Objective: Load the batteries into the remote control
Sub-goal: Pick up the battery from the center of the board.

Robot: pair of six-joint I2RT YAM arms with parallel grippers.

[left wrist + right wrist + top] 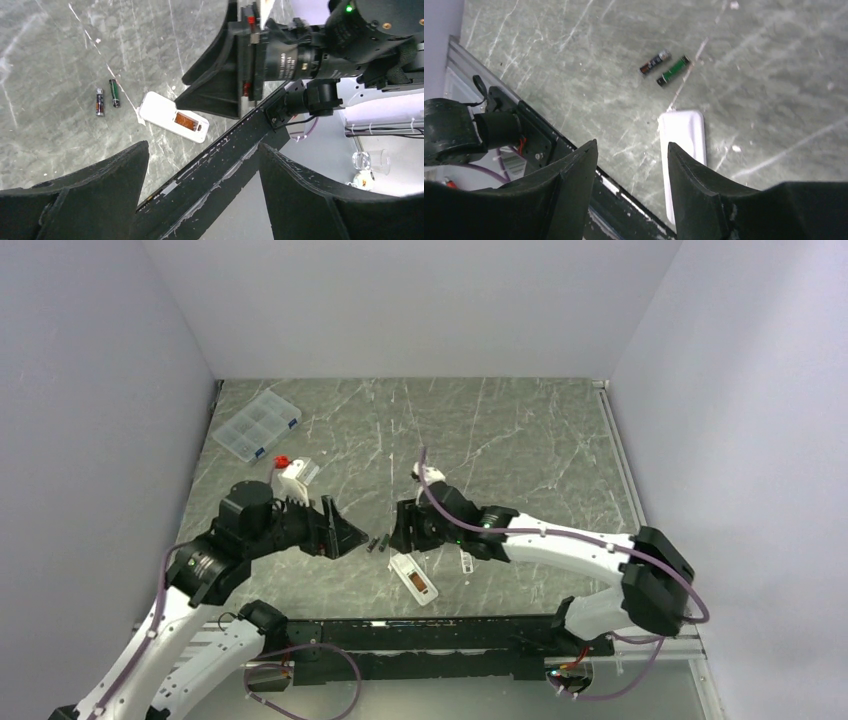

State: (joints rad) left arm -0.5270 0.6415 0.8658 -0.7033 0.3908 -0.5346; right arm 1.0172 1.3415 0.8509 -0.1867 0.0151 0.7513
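Left gripper (201,149) and right gripper (631,145) are both released and empty. Pinch 1 of the 2 batteries (674,70) mid-length, then align it with the remote control (165,115) recess.

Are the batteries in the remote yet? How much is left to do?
Not yet. Done: the small white plastic remote control lies back-up, its reddish-brown battery recess uncovered and empty. In hand: nothing; the left jaws and right jaws are open, holding nothing. Left: both slim dark cylinder batteries lie on the grey marbled table beside the remote, waiting to go in.
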